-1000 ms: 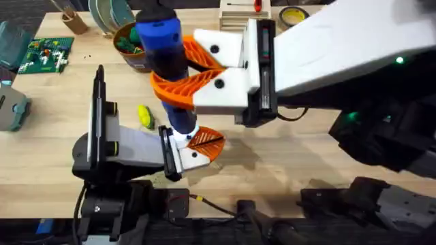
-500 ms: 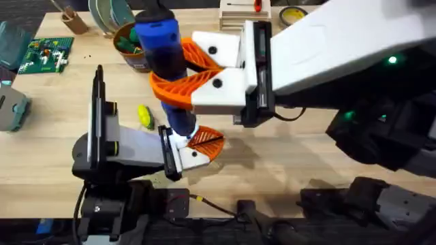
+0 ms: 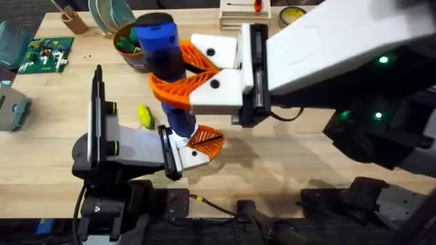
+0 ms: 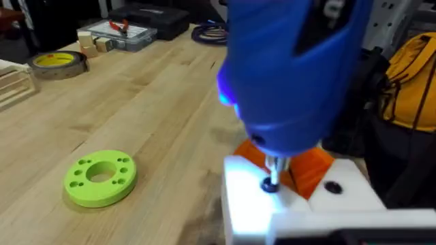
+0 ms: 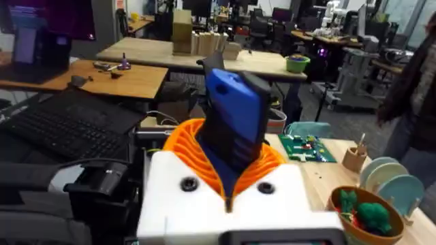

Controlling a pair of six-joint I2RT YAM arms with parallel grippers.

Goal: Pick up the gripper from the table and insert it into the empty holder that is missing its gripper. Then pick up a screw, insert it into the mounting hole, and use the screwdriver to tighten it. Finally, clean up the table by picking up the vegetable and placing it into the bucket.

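Note:
My right gripper (image 3: 170, 73) is shut on the blue screwdriver (image 3: 160, 44), which stands upright between its orange fingers (image 5: 191, 153). The driver's metal tip rests on a dark screw (image 4: 270, 184) in the white holder (image 4: 248, 204) at the end of my left arm. The orange gripper (image 4: 312, 169) sits in that holder, just behind the tip. My left gripper (image 3: 199, 145) lies low near the table's front edge. A yellow-green vegetable (image 3: 145, 116) lies on the wood beside the left arm. Farther back stands the bucket (image 3: 131, 51), with green items inside.
A green ring disc (image 4: 101, 178) lies on the wood near the left gripper. A toy-brick board (image 3: 44, 53) and grey-green bowls (image 3: 109, 13) are at the back left. A wooden box (image 3: 245, 10) and a tape roll (image 3: 294, 13) are at the back.
The right arm and the screwdriver have drifted slightly to the left. The left arm has stayed still.

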